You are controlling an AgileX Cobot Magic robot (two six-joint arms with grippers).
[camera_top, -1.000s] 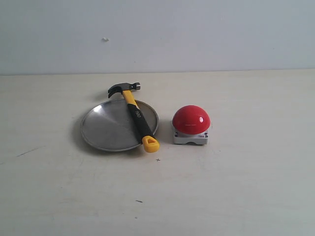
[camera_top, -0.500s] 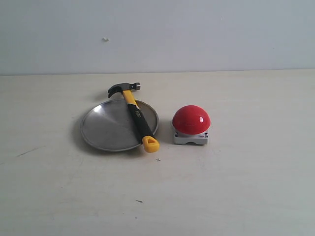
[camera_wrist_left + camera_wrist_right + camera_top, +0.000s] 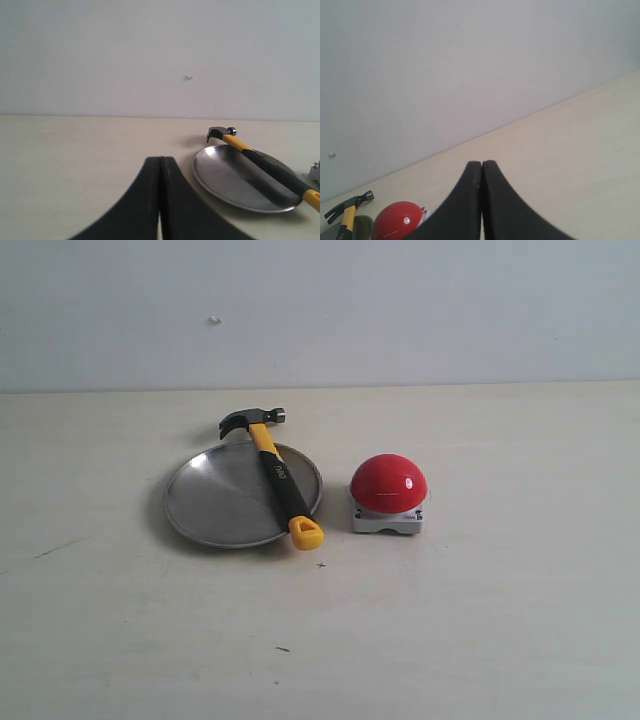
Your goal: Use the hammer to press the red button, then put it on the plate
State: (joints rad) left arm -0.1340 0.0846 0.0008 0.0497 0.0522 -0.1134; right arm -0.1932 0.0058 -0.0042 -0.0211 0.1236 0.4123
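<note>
The hammer (image 3: 277,473) lies across the right side of the silver plate (image 3: 215,502), its dark head past the far rim and its yellow looped end over the near rim. Just right of the plate sits the red button (image 3: 388,483) on its grey base. Neither arm shows in the exterior view. My left gripper (image 3: 161,159) is shut and empty, short of the plate (image 3: 225,177) and hammer (image 3: 260,160). My right gripper (image 3: 482,163) is also shut and empty, with the red button (image 3: 396,221) and the hammer's head (image 3: 349,203) off to one side.
A pale wooden table (image 3: 480,620) carries everything, backed by a plain light wall (image 3: 400,300). Small dark specks mark the tabletop in front of the plate.
</note>
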